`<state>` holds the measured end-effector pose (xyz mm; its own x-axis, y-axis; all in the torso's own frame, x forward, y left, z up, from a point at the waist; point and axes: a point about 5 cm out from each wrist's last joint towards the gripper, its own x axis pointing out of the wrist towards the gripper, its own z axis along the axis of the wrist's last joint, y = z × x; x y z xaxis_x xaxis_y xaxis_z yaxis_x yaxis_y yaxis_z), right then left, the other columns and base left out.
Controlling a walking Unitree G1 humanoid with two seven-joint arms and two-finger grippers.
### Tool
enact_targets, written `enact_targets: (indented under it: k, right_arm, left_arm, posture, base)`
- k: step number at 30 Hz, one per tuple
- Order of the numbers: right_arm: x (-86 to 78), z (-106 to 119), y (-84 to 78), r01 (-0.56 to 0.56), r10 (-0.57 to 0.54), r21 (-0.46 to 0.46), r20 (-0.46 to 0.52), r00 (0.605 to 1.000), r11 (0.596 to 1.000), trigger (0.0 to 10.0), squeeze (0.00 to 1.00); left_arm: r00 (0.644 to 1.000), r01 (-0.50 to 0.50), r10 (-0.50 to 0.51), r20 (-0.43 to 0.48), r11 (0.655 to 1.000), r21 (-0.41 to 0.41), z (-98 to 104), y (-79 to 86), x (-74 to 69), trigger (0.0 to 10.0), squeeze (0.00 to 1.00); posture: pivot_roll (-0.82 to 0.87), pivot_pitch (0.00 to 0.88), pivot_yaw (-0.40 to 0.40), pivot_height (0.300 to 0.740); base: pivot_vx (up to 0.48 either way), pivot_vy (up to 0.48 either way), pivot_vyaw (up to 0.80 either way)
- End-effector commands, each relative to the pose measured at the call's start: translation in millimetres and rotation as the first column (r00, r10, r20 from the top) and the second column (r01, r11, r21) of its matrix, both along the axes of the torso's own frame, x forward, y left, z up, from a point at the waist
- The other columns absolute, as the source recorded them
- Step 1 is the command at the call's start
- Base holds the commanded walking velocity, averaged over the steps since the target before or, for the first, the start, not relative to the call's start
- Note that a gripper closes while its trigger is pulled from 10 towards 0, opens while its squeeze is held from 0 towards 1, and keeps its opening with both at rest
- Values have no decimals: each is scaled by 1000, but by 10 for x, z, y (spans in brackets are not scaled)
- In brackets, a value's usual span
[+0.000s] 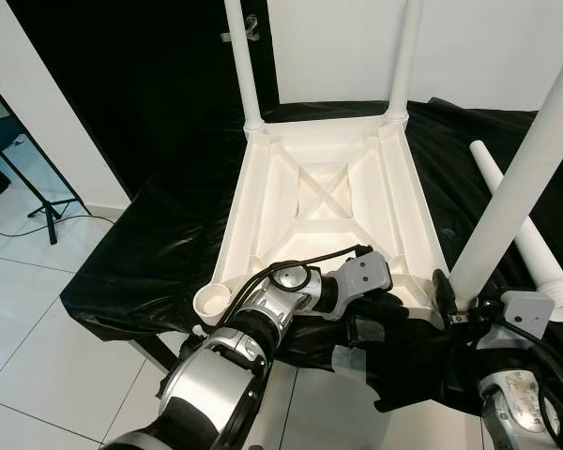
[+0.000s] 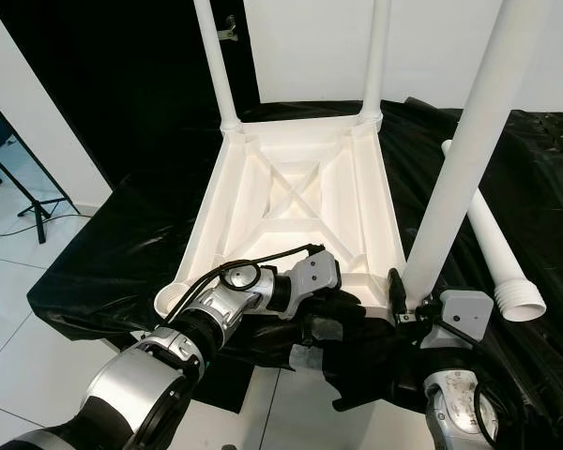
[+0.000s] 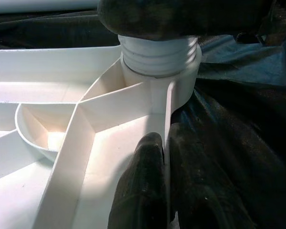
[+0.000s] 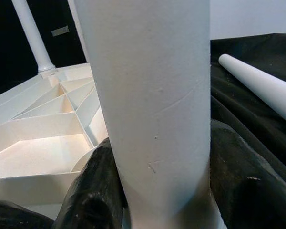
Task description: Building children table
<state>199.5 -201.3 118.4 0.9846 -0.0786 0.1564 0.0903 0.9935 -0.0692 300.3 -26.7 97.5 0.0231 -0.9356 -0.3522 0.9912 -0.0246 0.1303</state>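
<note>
I am looking down at a white plastic children's tabletop [image 1: 328, 202] lying upside down, ribbed underside up, on a worktop draped in black plastic sheeting [image 1: 141, 253]. Two white plastic tube legs [image 1: 242, 61] already stand upright in the two far corner sockets. My right claw [image 4: 157, 191] is clamped around a third white tube leg [image 2: 469, 141], one black finger on each side of it, holding it nearly upright at the near right corner of the tabletop. In the left wrist view the threaded end of that leg [image 3: 158, 52] sits at the mouth of the round corner socket [image 3: 181, 81], with its thread rings exposed above the rim, so I judge it entered but not driven home. My left claw [image 3: 164, 162] reaches across and pinches the thin side rim of the tabletop just beside that socket, fingers closed on the rim to steady it. A fourth white tube leg with a threaded collar [image 1: 535, 253] lies loose on the black sheeting to the right, well apart from the tabletop. The near left corner socket [image 1: 213, 301] is open and empty. The step in hand, as I judge it, is seating the third leg. The next move calls for keeping the leg square to the socket and turning or pressing it down while the left claw holds the tabletop against sliding, since a tilted leg could cross the threads.
</note>
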Motion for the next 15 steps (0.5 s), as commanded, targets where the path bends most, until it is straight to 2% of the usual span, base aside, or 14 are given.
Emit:
enact_targets:
  k: [1,2,3,4,6,9,10,15]
  right_arm:
    - [1,-76,-92,66,-66,-7,-45,997,998,8667,0]
    - [1,-76,-92,66,-66,-7,-45,997,998,8667,0]
    - [10,-69,-80,44,-45,-9,-44,998,999,10000,792]
    - [14,-65,-64,36,-37,-11,-40,999,999,10000,1000]
    - [33,-38,-46,-40,39,-40,-41,998,998,10000,1000]
    - [38,-27,-45,-71,68,-65,-46,997,995,10000,1000]
    - [38,-19,-49,-120,115,-98,-58,992,988,10000,0]
    - [17,5,-68,-229,218,-153,-83,972,961,10000,0]
  left_arm:
    - [977,-195,203,-65,975,105,-382,147,-65,10000,0]
    - [977,-195,203,-65,975,105,-382,147,-65,10000,0]
    - [977,-194,202,-65,975,105,-381,145,-66,10000,0]
    - [977,-194,201,-65,975,104,-381,143,-67,10000,0]
    - [977,-194,201,-66,976,104,-380,139,-68,10000,0]
    - [977,-193,201,-66,976,103,-380,138,-68,10000,0]
    - [977,-194,202,-67,976,103,-380,137,-69,10000,0]
    - [977,-195,202,-69,975,102,-382,134,-72,10000,0]
  posture:
    - [7,0,82,740]
    - [7,0,82,740]
    - [5,0,81,740]
    - [5,0,81,740]
    - [3,0,80,740]
    - [3,0,79,740]
    - [3,0,78,740]
    - [1,0,77,740]
  base:
    - [0,0,0]
    - [0,0,0]
    - [0,0,0]
    - [0,0,0]
    - [0,0,0]
    - [0,0,0]
    - [0,0,0]
    - [0,0,0]
